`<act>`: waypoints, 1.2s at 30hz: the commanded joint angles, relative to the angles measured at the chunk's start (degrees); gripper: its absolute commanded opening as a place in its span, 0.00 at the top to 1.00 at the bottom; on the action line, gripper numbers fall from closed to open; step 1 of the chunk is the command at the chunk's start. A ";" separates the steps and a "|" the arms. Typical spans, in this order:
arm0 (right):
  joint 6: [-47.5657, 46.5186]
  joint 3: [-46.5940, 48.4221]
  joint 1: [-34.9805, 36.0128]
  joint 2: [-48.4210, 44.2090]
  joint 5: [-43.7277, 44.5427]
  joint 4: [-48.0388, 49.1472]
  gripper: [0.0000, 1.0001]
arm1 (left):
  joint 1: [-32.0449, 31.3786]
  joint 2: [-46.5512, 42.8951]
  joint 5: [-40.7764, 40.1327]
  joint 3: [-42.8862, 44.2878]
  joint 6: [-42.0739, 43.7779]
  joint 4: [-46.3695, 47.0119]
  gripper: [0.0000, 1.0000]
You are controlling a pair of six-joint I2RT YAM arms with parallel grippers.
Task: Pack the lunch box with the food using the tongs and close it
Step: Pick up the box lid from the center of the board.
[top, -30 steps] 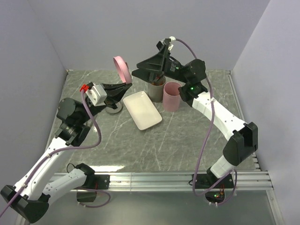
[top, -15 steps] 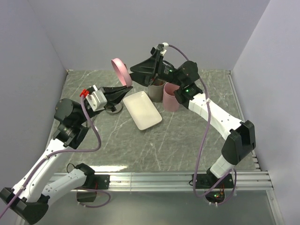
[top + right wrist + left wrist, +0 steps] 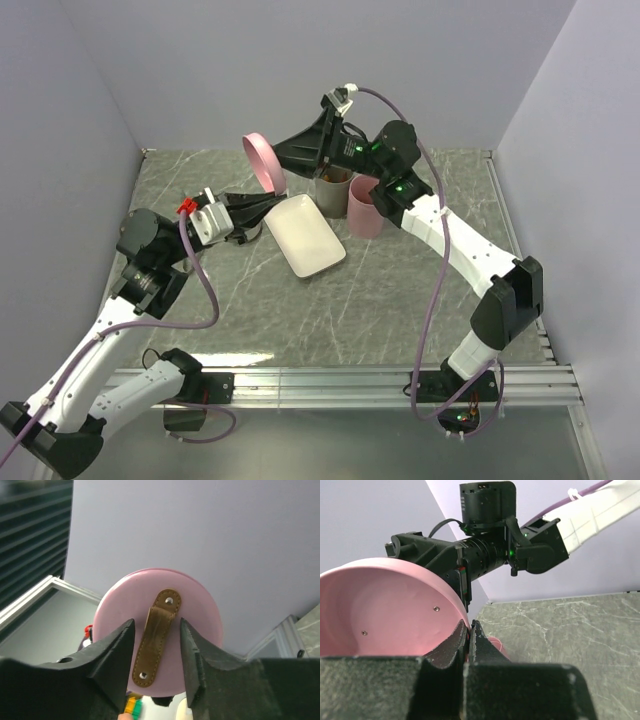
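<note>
- Top external: we count two canisters beside one white tray [image 3: 305, 238]: grey lunch box [image 3: 333, 192], pink canister [image 3: 365, 207]; contents unclear.
- The left gripper [image 3: 468, 635] pinches the pink lid [image 3: 385, 615]; right gripper [image 3: 156, 626] spread astride its strap [image 3: 167, 602].

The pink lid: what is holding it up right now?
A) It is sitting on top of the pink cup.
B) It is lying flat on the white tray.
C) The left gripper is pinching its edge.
C: the left gripper is shut on the rim of the pink lid and holds it up on edge in the air.
</note>
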 commanded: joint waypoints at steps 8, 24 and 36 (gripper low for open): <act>-11.08 5.55 2.99 -1.30 -3.64 -4.35 0.97 | -0.59 0.82 4.10 2.47 0.97 -1.34 1.00; -12.67 5.29 -4.91 -2.97 -3.11 -6.99 1.00 | 0.64 1.34 -0.29 2.12 -11.23 4.72 1.00; -11.09 3.71 -8.52 -4.20 -2.32 -6.11 1.00 | 4.86 2.67 0.23 1.06 -22.67 10.00 1.00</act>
